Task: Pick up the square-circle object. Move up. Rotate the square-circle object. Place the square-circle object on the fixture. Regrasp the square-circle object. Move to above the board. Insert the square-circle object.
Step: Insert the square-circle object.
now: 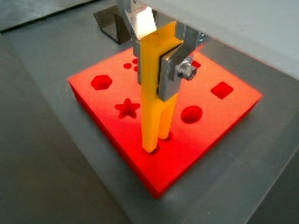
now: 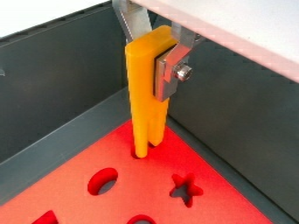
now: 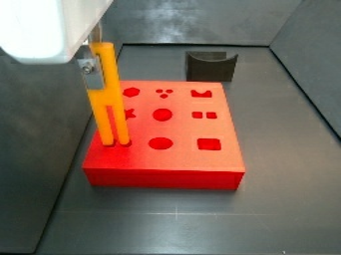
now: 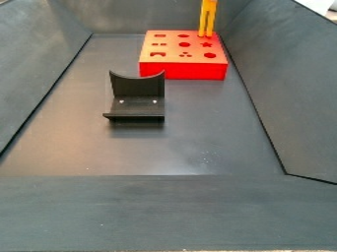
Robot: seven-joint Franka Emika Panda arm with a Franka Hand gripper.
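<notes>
In a side view the fixture (image 4: pixel 134 96) is seen nearest, standing alone on the dark floor (image 4: pixel 184 148), well apart from the board (image 4: pixel 184 54) farther back. The board's red top is cut with a star (image 1: pixel 126 108), circles and squares. At one corner of the board the square-circle object (image 3: pixel 107 95) is held upright, its lower end just over two cut-outs. The gripper (image 1: pixel 163 54) is clamped on its upper part, above the board.
</notes>
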